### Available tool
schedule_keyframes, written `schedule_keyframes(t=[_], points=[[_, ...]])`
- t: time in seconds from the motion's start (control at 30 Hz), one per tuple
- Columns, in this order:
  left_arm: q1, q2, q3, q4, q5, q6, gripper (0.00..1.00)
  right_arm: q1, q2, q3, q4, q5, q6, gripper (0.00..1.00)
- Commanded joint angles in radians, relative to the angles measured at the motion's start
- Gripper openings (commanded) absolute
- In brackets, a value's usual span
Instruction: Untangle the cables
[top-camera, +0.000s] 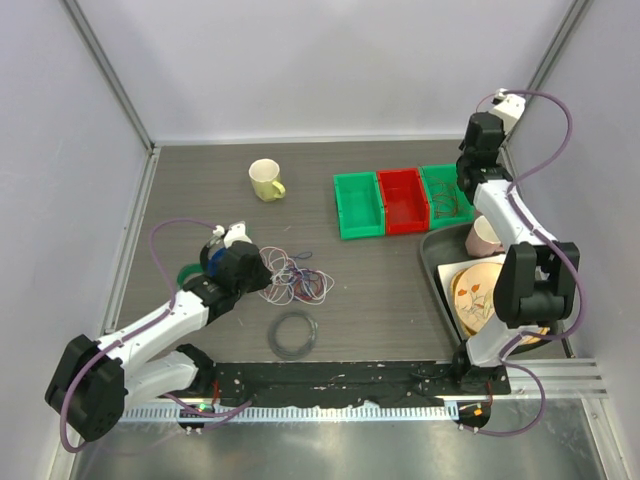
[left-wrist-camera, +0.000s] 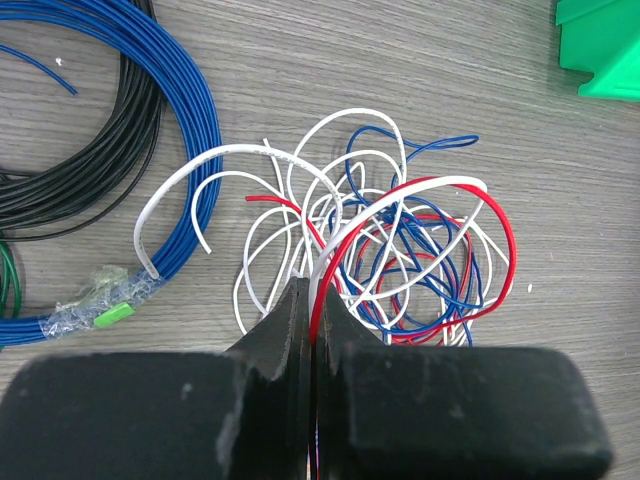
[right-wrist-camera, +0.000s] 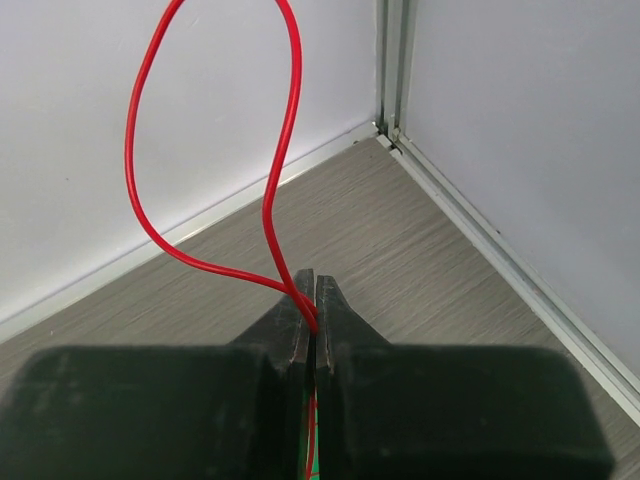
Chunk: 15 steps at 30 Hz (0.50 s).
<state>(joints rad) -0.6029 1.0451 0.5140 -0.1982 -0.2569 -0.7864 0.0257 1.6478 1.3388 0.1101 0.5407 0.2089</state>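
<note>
— Left gripper (left-wrist-camera: 308, 300), jaws pressed together low over the table: what is pinched in them?

— A red strand and a white one beside it run into the seam between the fingers (left-wrist-camera: 280, 340). Both belong to the cables (left-wrist-camera: 400, 260), a loose heap of white, red and blue loops lying on the table (top-camera: 380, 300) just ahead of the fingertips, left of centre.

— And the right gripper (right-wrist-camera: 307, 290)?

— Jaws closed as well, clamped on a single red cable (right-wrist-camera: 135, 170) that rises from them in a tall loop. It is held up at the far right corner, above the rightmost green bin (top-camera: 445, 195), well apart from the heap.

— What lies around the heap?

— Left of it, the left wrist view shows a thick blue ring (left-wrist-camera: 195, 110) with a black coil (left-wrist-camera: 90, 170) inside its curve; the blue one is bound with clear tape. On the near side of the heap a dark grey coil (top-camera: 294, 334) lies by itself.

— Farther out?

— A yellow mug (top-camera: 265, 180) stands toward the far wall. A green bin (top-camera: 357, 205), a red bin (top-camera: 402, 200) and the other green one sit side by side, right of centre. At the right edge a dark tray (top-camera: 430, 262) carries a pink cup (top-camera: 485, 238) and a patterned plate (top-camera: 476, 292), partly behind the right arm.
</note>
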Motion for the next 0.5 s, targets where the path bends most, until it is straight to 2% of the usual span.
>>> schedule_keyframes(t=[0.0,0.27,0.47], points=[[-0.003,-0.005,0.006,0.032,0.005,-0.014,0.0,0.02,0.024,0.005,0.083,0.002,0.009,0.01],[-0.003,0.003,0.006,0.031,0.007,-0.014,0.0,0.037,0.09,0.022,0.151,-0.189,0.13,0.01],[-0.003,0.003,0.004,0.034,0.005,-0.011,0.0,0.039,0.129,0.023,0.174,-0.246,0.162,0.01]])
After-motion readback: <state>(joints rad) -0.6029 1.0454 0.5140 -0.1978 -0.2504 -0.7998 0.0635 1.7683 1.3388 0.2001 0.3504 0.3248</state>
